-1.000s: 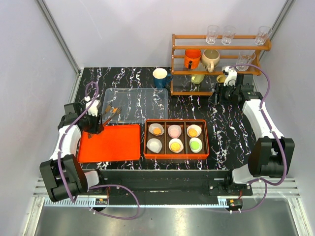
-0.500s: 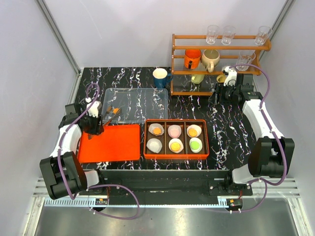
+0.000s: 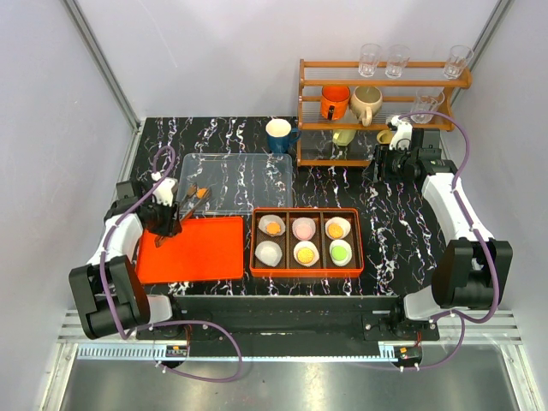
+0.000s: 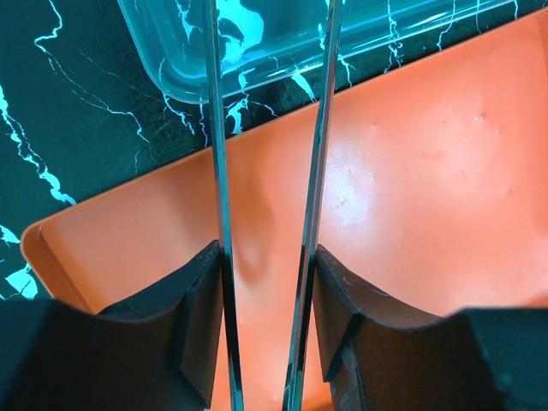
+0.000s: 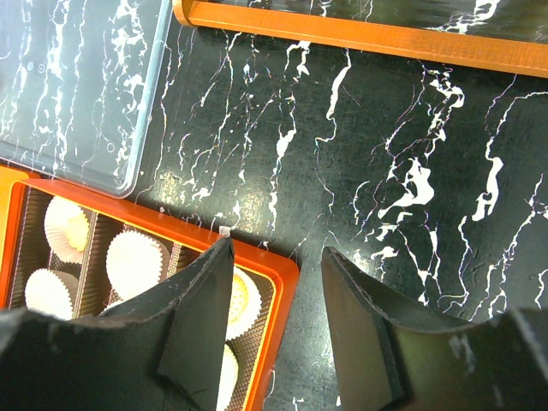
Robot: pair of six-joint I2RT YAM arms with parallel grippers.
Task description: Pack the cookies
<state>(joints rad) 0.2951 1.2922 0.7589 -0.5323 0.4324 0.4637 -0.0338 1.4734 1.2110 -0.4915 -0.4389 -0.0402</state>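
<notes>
Cookies (image 3: 306, 253) seen overhead, tongs (image 4: 315, 171) clear only from left wrist

Paper liners (image 3: 268, 252): six, in one divided box (image 3: 306, 272). Cookies (image 3: 272, 226) showing: four orange, one pink, one green. Orange tray (image 3: 205, 257): one. Tongs (image 3: 195, 199): one pair. Glasses (image 3: 370, 58): four.

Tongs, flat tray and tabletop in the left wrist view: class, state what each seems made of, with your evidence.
Tongs: likely polished metal, with thin mirror-like blades. Flat tray: probably matte orange plastic, with faint scuffs. Tabletop: black with white veins, marble-look; whether stone or laminate cannot be told.
</notes>
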